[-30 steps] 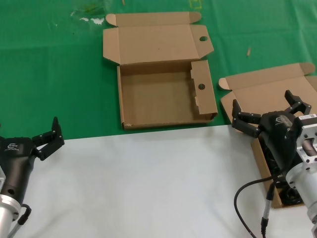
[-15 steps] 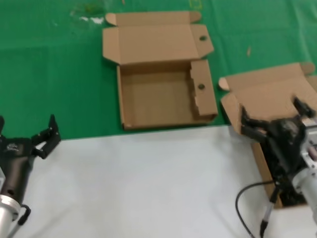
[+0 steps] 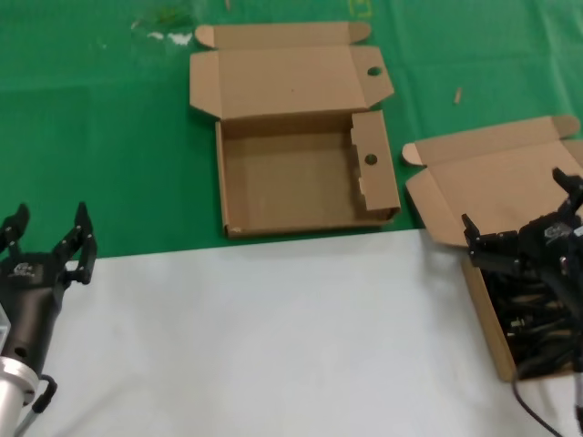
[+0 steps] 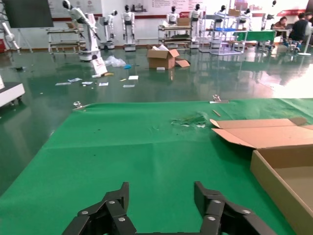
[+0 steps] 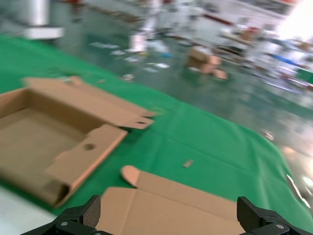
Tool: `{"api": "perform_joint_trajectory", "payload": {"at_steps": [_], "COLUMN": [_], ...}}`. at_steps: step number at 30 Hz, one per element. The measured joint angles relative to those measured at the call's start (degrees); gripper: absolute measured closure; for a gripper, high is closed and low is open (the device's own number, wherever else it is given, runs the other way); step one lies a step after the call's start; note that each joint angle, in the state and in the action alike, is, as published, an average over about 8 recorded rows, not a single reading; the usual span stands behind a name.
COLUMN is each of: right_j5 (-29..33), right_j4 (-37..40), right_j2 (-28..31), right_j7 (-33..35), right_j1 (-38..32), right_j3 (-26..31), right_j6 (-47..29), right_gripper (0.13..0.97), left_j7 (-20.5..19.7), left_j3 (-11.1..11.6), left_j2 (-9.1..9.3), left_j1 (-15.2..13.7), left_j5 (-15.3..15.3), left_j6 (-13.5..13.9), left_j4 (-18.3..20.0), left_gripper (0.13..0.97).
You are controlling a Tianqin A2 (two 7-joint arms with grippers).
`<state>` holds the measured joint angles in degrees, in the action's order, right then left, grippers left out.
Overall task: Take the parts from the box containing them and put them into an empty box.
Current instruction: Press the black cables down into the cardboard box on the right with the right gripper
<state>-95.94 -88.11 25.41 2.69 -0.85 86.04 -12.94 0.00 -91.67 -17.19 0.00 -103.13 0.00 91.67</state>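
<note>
**Right gripper over the cord box, left gripper closing**

Where the head view looks down, the right gripper (image 3: 528, 232) hangs spread wide and empty over the box of cords (image 3: 487, 314), with the black power cords (image 3: 526, 314) lying inside. The left gripper (image 3: 46, 241), open and empty, sits at the white surface's edge. The empty box (image 3: 310, 187) lies on the green cloth (image 3: 100, 137).

In the left wrist view, both fingers (image 4: 115, 208) gape above the cloth.

In the right wrist view, the fingertips (image 5: 78, 215) stand far apart over the box's lid.
</note>
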Motion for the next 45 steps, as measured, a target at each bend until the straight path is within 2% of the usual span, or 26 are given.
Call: {"api": "perform_joint_trajectory", "payload": {"at_steps": [6,9,15,19,27,30,37,45], "right_j5": [10.63,13.45,14.73,15.31,19.68,21.69,24.89,25.91], "right_j4": [-4.17,-5.35,-4.47,-2.23,4.89,8.18,15.17,19.04], "right_j2": [11.49,17.79,29.19,33.43,34.03,32.76,29.4,27.26], "right_j7": [-12.06,-15.68,-15.65,-12.84,-7.6,-5.87,-3.19,-2.84], "right_j1": [0.46,-0.47,-6.4,-13.14,-27.45,-31.71,-38.4,-41.15], "right_j3": [1.29,2.25,6.65,11.07,20.2,22.83,26.77,28.64], "right_j6": [-9.98,-16.05,-29.11,-37.83,-51.08,-53.58,-55.63,-55.85], "right_gripper": [0.129,0.129,0.129,0.129,0.129,0.129,0.129,0.137], "left_j7": [0.0,0.0,0.0,0.0,0.0,0.0,0.0,0.0], "left_j3": [0.0,0.0,0.0,0.0,0.0,0.0,0.0,0.0], "left_j2": [0.0,0.0,0.0,0.0,0.0,0.0,0.0,0.0], "left_j1": [0.0,0.0,0.0,0.0,0.0,0.0,0.0,0.0], "left_j5": [0.0,0.0,0.0,0.0,0.0,0.0,0.0,0.01], "left_j6": [0.0,0.0,0.0,0.0,0.0,0.0,0.0,0.0], "left_j4": [0.0,0.0,0.0,0.0,0.0,0.0,0.0,0.0], "left_gripper": [0.663,0.704,0.828,0.828,0.926,0.926,0.926,0.957]}}
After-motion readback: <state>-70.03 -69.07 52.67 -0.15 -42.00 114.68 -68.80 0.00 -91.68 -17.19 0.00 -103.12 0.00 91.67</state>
